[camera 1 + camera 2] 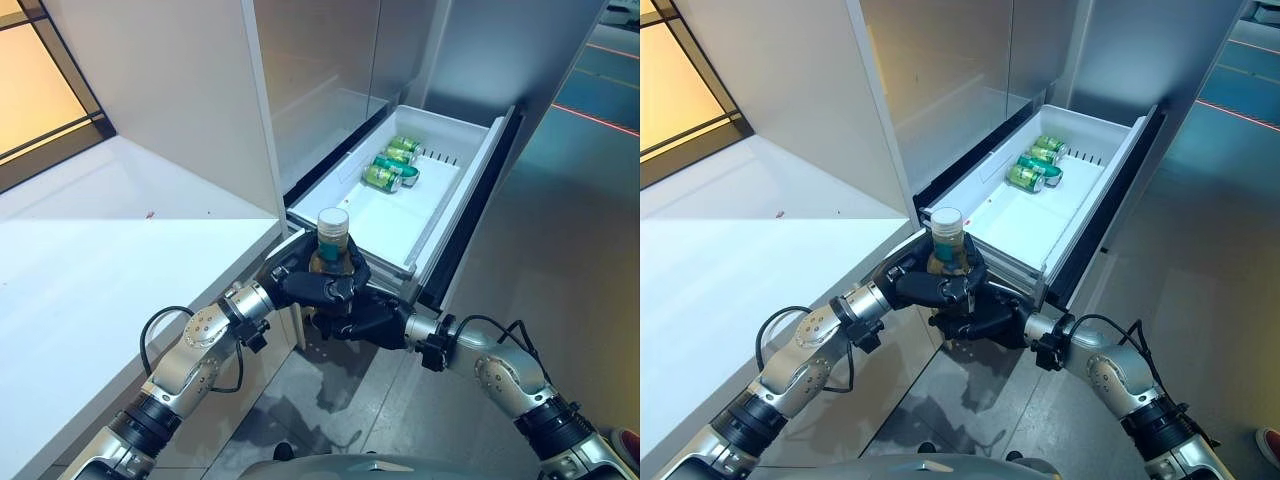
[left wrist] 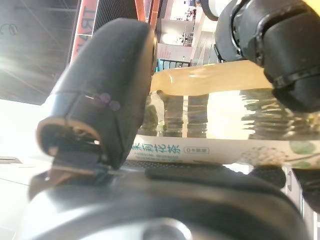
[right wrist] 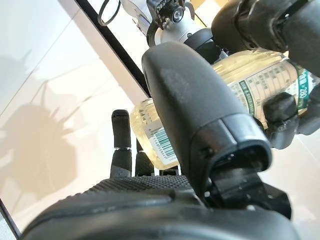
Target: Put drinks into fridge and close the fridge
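Note:
A clear bottle of yellowish drink with a white cap stands upright between my two hands, just in front of the near corner of the open fridge drawer. My left hand is curled round the bottle's body. In the left wrist view the thumb and fingers clasp the bottle. My right hand is closing round the bottle's lower part from below. In the right wrist view its thumb lies across the bottle.
Green cans lie at the far end of the white drawer. A white counter runs along the left. A tall white panel stands beside the drawer. Grey floor lies to the right.

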Tool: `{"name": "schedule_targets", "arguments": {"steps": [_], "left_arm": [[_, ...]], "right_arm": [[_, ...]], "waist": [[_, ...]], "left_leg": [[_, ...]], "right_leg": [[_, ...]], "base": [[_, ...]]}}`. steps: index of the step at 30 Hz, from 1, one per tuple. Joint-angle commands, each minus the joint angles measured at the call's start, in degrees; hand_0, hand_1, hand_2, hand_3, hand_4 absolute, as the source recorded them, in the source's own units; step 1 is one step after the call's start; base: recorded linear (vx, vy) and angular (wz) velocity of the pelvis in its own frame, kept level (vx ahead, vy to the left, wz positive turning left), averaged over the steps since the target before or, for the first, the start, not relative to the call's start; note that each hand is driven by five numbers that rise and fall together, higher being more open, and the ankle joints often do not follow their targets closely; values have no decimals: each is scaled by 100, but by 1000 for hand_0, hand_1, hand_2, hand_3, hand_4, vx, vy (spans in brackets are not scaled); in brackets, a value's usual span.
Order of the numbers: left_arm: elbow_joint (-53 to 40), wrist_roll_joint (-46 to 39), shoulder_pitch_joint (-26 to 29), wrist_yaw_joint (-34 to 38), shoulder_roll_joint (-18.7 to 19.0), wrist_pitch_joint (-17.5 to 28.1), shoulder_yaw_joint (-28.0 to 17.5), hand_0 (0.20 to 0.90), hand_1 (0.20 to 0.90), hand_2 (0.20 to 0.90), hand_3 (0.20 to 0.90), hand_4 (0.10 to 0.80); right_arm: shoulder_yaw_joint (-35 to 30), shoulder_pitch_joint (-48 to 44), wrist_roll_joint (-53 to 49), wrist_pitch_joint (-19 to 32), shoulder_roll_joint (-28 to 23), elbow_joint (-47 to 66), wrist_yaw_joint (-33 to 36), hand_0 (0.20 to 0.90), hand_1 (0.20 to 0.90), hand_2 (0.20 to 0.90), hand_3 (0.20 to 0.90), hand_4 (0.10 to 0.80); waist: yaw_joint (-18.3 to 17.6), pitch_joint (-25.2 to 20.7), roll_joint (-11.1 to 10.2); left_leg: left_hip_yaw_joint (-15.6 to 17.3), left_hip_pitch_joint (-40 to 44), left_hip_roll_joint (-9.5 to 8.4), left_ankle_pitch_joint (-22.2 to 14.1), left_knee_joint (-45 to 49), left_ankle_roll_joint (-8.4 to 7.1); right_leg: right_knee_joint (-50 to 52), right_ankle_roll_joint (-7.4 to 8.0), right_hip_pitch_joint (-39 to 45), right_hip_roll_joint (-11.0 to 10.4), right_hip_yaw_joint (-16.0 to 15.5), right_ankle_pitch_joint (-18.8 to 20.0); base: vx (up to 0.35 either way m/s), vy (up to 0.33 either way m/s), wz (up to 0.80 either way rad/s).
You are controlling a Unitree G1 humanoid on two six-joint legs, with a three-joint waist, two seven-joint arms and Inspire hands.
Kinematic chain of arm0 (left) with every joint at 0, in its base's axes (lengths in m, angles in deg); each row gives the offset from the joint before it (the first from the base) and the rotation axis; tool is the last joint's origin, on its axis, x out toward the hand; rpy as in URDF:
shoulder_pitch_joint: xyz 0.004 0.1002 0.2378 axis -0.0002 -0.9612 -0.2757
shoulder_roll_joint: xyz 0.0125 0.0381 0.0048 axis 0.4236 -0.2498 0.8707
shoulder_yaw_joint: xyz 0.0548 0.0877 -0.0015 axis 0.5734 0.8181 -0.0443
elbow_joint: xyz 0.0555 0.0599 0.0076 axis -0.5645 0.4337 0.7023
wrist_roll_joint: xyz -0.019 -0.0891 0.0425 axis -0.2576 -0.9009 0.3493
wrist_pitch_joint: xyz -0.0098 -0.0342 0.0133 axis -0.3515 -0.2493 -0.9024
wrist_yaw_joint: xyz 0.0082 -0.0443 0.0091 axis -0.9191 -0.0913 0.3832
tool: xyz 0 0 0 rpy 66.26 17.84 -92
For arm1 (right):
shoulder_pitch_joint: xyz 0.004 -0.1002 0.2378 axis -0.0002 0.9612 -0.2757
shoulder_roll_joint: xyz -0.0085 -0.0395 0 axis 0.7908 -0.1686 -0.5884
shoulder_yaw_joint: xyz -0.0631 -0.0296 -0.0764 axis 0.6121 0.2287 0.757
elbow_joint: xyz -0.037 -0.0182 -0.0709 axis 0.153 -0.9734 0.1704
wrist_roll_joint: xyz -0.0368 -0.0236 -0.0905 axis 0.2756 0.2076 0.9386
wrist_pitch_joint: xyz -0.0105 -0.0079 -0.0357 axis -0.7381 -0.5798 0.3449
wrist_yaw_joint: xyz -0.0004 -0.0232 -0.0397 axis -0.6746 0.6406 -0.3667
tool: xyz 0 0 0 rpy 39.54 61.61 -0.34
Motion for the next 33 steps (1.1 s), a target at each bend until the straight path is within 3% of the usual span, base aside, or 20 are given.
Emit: {"name": "schedule_targets", "arguments": {"steps": [1, 7, 8, 9, 12, 23, 26, 33], "left_arm": [[-301, -881, 1072, -171, -1286, 967, 242, 300, 300, 300, 200, 100], [-366, -823, 1021, -180, -1328, 824, 330, 300, 300, 300, 200, 100], [-374, -764, 1019, -179, -1317, 793, 340, 420, 420, 420, 340, 240], [-371, -580, 1044, -79, -1314, 778, 363, 900, 900, 900, 900, 800], [-348, -428, 1071, 113, -1255, 856, 348, 900, 900, 900, 900, 800], [-233, 568, 1229, 1052, -967, 1504, 47, 900, 900, 900, 900, 800], [-233, 1175, 1367, 1723, -884, 1714, -90, 900, 900, 900, 900, 800], [-177, 1200, 1436, 2484, -842, 1769, -287, 900, 900, 900, 900, 800]], "right_arm": [[366, -649, -1397, 575, 1316, 805, 46, 300, 300, 300, 200, 100], [325, -679, -1133, 894, 1300, 843, 166, 300, 300, 300, 200, 100], [313, -688, -1045, 939, 1291, 865, 201, 300, 300, 300, 200, 100], [248, -761, -799, 1065, 1249, 875, 286, 300, 300, 300, 200, 100], [68, -994, -105, 1389, 1055, 948, 529, 300, 300, 300, 200, 100], [-650, -2356, 922, 1415, 236, 613, 1731, 300, 300, 300, 200, 100], [-845, -2954, 1470, 1247, -37, 261, 2299, 300, 300, 300, 200, 100], [-1139, -3670, 1967, 1314, -528, -567, 3024, 300, 300, 300, 200, 100]], "waist": [[35, -310, -33], [28, -306, -38], [27, -304, -38], [23, -301, -35], [26, -299, -40], [135, -298, -114], [196, -302, -149], [298, -324, -203]], "left_leg": [[393, 165, -365, -708, 83, 347], [381, 167, -376, -712, 81, 357], [383, 166, -378, -715, 87, 357], [389, 174, -378, -723, 88, 361], [394, 174, -382, -726, 90, 365], [315, 176, -400, -789, 136, 356], [262, 160, -415, -825, 179, 361], [170, 124, -435, -873, 263, 367]], "right_leg": [[403, 114, -256, 315, -133, -322], [401, 109, -260, 320, -118, -312], [404, 109, -261, 320, -114, -311], [401, 109, -252, 316, -118, -315], [398, 102, -249, 313, -114, -307], [457, 51, -234, 308, -154, -357], [490, 28, -227, 309, -174, -388], [553, -9, -223, 311, -210, -438]], "base": [[0, 0, 0], [0, 0, 0], [0, 0, 0], [0, 0, 0], [0, 0, 0], [1, 0, 0], [0, 0, 0], [5, -3, 1]]}}
